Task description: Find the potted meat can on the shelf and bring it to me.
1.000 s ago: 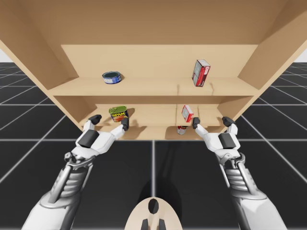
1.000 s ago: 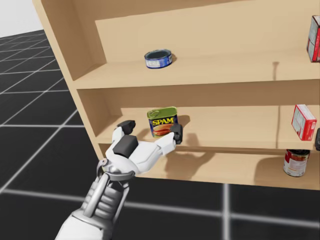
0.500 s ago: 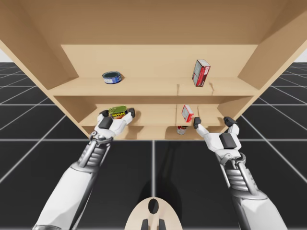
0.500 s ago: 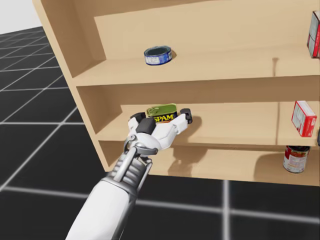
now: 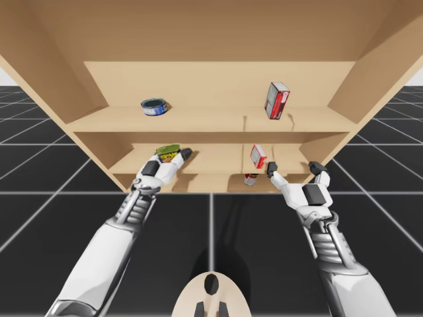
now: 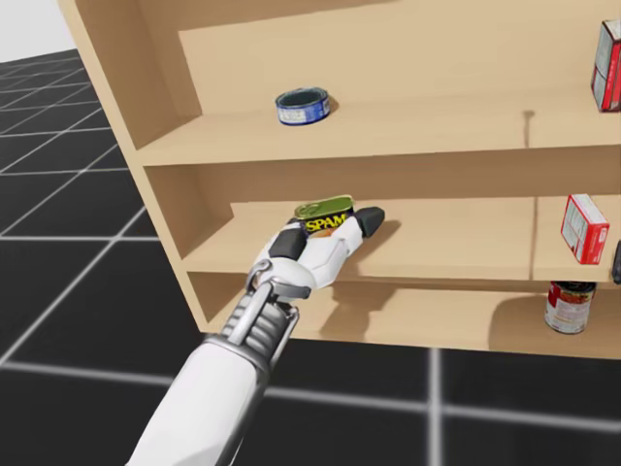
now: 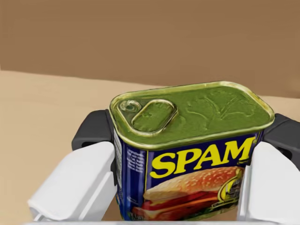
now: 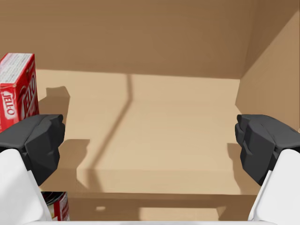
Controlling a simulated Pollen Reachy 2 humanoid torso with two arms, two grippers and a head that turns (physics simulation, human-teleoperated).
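The wooden shelf (image 5: 211,122) stands ahead. At its middle board's right part my right gripper (image 8: 150,140) hangs with fingers released. At the left part my left gripper (image 6: 330,225) has its 2 fingers clenched on the potted meat can (image 7: 192,136). A small red box (image 8: 16,89) stands just beside the right gripper.

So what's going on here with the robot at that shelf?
My left gripper is closed on the rectangular blue can with the green top, both fingers against its sides, at the middle shelf. My right gripper hangs open at the shelf front, beside a red and white box, holding nothing.
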